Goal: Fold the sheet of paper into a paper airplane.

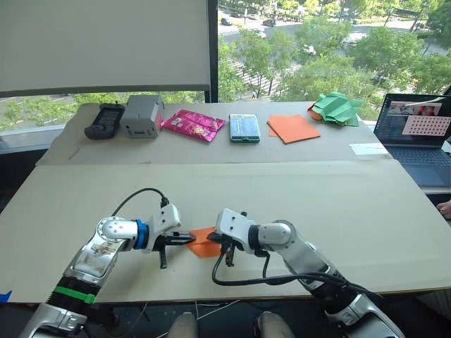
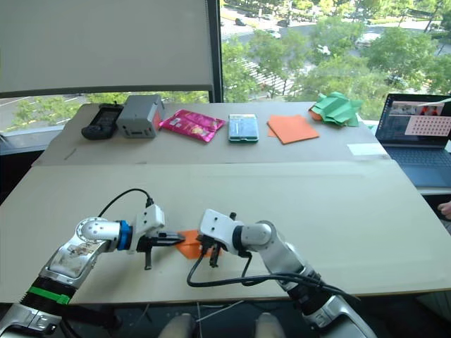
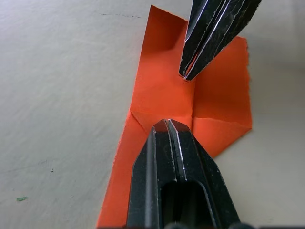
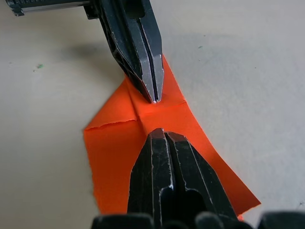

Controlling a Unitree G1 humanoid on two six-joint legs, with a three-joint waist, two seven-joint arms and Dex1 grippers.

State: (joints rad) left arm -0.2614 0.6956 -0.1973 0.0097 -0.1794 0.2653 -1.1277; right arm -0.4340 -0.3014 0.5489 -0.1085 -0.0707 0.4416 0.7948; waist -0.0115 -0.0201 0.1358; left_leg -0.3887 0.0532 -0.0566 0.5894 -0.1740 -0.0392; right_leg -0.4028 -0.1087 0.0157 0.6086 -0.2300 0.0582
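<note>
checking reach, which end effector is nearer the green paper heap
Right. The right end effector sits on the sheet of paper, on the side toward the green paper heap; the left end effector lies farther away.

Sheet of paper: middle covered by left gripper and right gripper; in the left wrist view the near end is cut by the frame edge, so full outline can't be told. Whether the pressed-together fingertips pinch paper or just rest on it: can't tell. Laptop at 2 o'clock: right side cut off, screen content too small to read. Green paper heap hides part of an orange piece under it. Handheld device at 10 o'clock: type unclear. Teal box: label unreadable.
</note>
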